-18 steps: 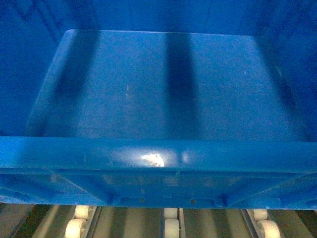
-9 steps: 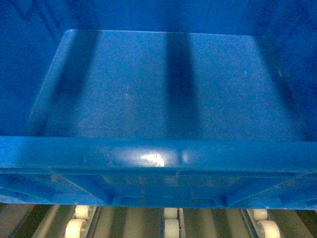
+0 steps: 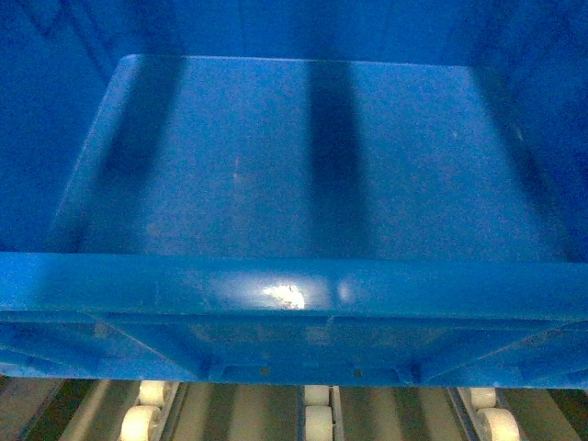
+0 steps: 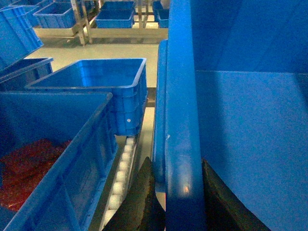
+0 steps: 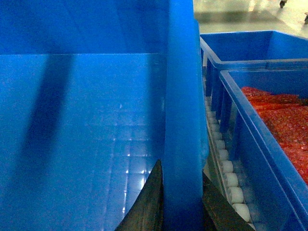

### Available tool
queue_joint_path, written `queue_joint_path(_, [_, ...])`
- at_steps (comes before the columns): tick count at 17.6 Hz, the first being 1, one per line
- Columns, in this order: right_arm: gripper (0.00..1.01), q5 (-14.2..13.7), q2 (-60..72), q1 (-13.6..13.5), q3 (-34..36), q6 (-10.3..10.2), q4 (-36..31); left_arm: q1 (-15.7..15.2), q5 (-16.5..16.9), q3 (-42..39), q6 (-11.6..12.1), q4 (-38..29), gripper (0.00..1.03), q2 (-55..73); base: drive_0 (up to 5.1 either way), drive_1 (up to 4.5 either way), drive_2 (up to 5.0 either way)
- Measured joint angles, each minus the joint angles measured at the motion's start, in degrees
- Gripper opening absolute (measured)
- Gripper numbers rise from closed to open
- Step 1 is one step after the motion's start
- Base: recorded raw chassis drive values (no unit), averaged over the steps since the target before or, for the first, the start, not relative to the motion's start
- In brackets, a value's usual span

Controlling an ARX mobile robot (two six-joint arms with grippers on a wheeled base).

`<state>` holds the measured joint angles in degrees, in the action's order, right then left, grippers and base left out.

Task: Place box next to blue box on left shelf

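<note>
Both arms are carrying the box (image 3: pixel 294 184) over the shelf's rollers (image 3: pixel 317 418); left claw (image 4: pixel 180 192) and right claw (image 5: pixel 180 202) are each clamping a side rim. Next: probably lowering it by the crate at nine o'clock (image 4: pixel 57 159).

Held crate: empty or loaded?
Empty. The box shows only its bare floor in all views; left pincer and right pincer each straddle a side rim.

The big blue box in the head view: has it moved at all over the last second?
No. The box has stayed put in the head view, its near rim sitting at the same height against the white rollers below. Nothing has visibly changed: the floor is bare as before. In the wrist views, the left gripper and right gripper each clamp a side rim.
</note>
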<state>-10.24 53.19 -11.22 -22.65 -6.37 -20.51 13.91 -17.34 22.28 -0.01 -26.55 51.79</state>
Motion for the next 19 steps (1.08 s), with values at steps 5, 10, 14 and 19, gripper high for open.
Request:
queue_joint_path(5, [0.09, -0.02, 0.00, 0.00, 0.00, 0.00, 0.00, 0.00, -0.02, 0.00, 0.02, 0.00, 0.17, 0.00, 0.0, 0.00, 0.0])
queue_joint_path(10, [0.09, 4.59, 0.24, 1.20, 0.57, 0.68, -1.75, 1.92, -6.45, 2.27, -1.07, 7.10, 0.16, -0.09, 0.0, 0.00, 0.0])
queue_joint_path(14, [0.09, 6.73, 2.14, 3.54, 0.13, -0.07, 3.98, 0.94, -4.11, 2.21, -1.46, 5.81, 0.16, 5.20, 0.0, 0.00, 0.0])
queue_joint_path(19, [0.09, 6.84, 5.55, 4.24, 0.13, -0.39, 8.61, -0.55, 0.02, 2.14, -3.02, 5.42, 0.16, 14.27, 0.0, 0.00, 0.0])
